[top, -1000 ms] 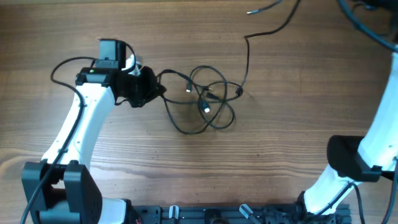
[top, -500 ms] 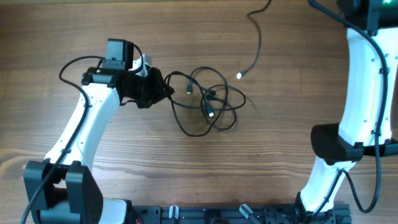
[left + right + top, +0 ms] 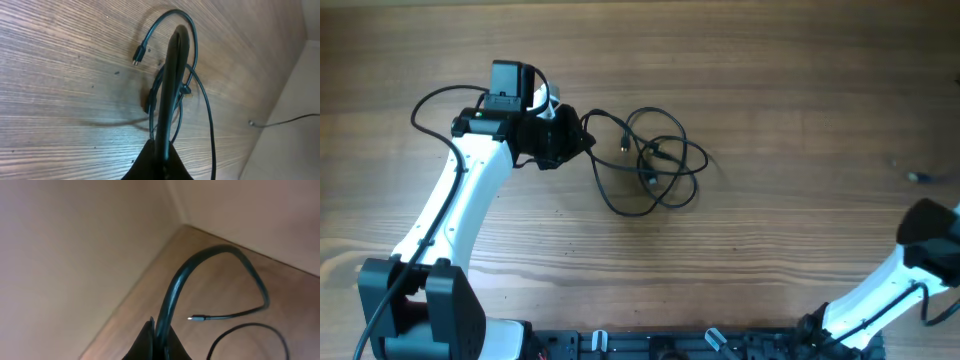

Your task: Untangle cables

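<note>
R gripper [image 3: 159, 330] swung right (shut on cable [image 3: 220, 252]), L gripper [image 3: 176, 41] pinching cables [image 3: 653, 160]

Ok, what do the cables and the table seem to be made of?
The cables look like black rubber or plastic sheathing, faintly glossy, bending into loose loops. A plug tip is silvery, likely metal. The table shows matte brown wood grain; real wood or laminate, I can't tell.

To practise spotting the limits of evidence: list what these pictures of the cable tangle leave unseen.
Overhead: right tool cut off by the frame edge.
Left wrist: shut left tool covers the cables' crossings.
Right wrist: held cable's plug too small to identify.
</note>
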